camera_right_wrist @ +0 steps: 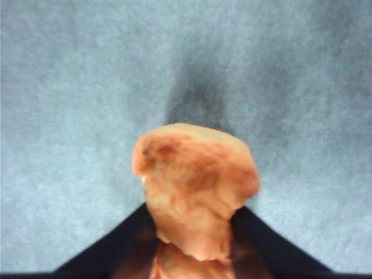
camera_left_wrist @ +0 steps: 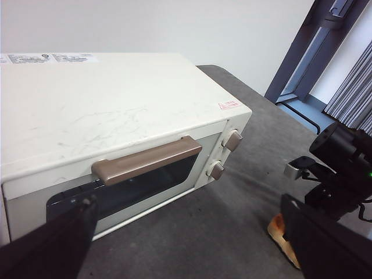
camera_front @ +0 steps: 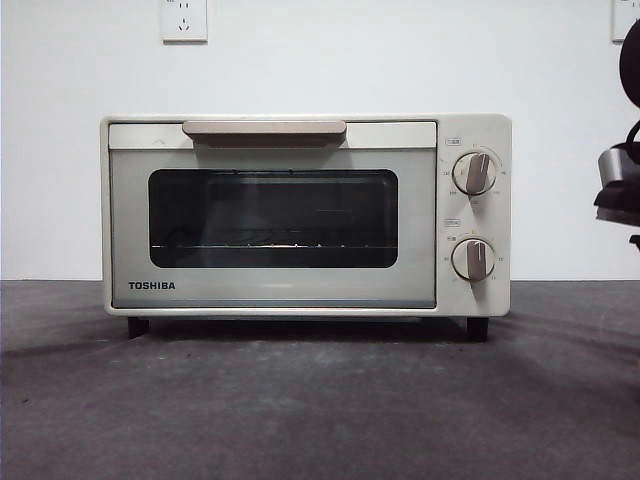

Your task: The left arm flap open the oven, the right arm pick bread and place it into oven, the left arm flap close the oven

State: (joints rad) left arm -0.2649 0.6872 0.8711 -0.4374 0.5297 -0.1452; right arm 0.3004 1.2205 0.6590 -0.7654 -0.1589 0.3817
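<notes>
While the oven (camera_front: 305, 215) sits shut on the dark grey table (camera_front: 300, 410), its glass door (camera_front: 272, 228) upright and closed under the tan handle (camera_front: 264, 129), the left gripper (camera_left_wrist: 192, 247) hangs above and in front of it with its two black jaws spread wide apart and nothing between them. From that gripper, the handle lies just ahead and slightly below, not touched, and the two round knobs (camera_left_wrist: 224, 156) sit further along the same front face. The oven's white top (camera_left_wrist: 104, 110) stretches away beyond the handle, scuffed with faint marks and carrying a small red sticker (camera_left_wrist: 229, 105) near one corner.

Off to the side of the oven with the knobs, well apart from it, the right gripper (camera_right_wrist: 192, 256) pinches the bread (camera_right_wrist: 195, 197). Its jaws close against the lower part of the golden-orange lump, and the rest of the loaf sticks out past the fingertips, over bare grey table with a dark shadow beyond it. In the left wrist view the same bread (camera_left_wrist: 282, 237) shows as an orange patch low on the table, partly hidden by the left gripper's own jaw, with the right arm (camera_left_wrist: 340, 168) standing over it. In the front view that arm shows only as a dark shape at the edge, level with the oven's upper half.
</notes>
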